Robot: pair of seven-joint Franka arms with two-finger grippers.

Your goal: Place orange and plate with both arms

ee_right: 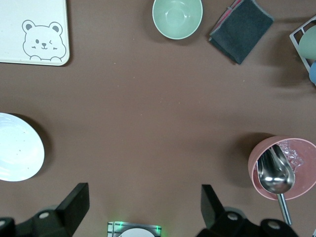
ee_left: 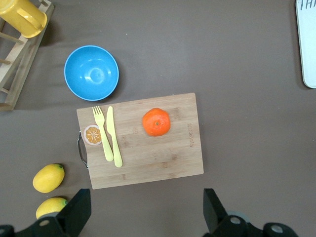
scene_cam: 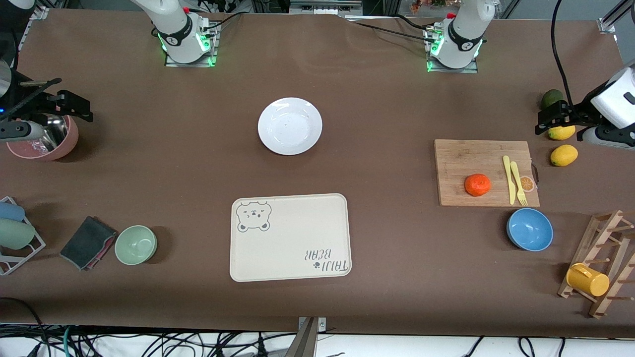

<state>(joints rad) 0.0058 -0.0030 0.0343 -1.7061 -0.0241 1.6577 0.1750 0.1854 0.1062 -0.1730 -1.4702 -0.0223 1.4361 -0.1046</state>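
The white plate (scene_cam: 290, 126) lies on the brown table between the two arm bases and the cream tray; part of the plate (ee_right: 17, 154) also shows in the right wrist view. The orange (scene_cam: 477, 185) sits on a wooden cutting board (scene_cam: 471, 158) toward the left arm's end, and this orange (ee_left: 156, 122) shows again in the left wrist view. My left gripper (scene_cam: 548, 119) hangs open and empty over bare table near the lemons, apart from the board. My right gripper (scene_cam: 69, 101) hangs open and empty over bare table between the pink bowl and the plate.
A cream bear tray (scene_cam: 290, 238) lies nearer the camera than the plate. Yellow knife and fork (scene_cam: 513, 181) rest on the board, with a blue bowl (scene_cam: 530, 229), two lemons (scene_cam: 564, 155), an avocado (scene_cam: 551, 98) and a mug rack (scene_cam: 595, 267) nearby. Toward the right arm's end are a pink bowl (scene_cam: 59, 146), a green bowl (scene_cam: 136, 244) and a dark cloth (scene_cam: 87, 242).
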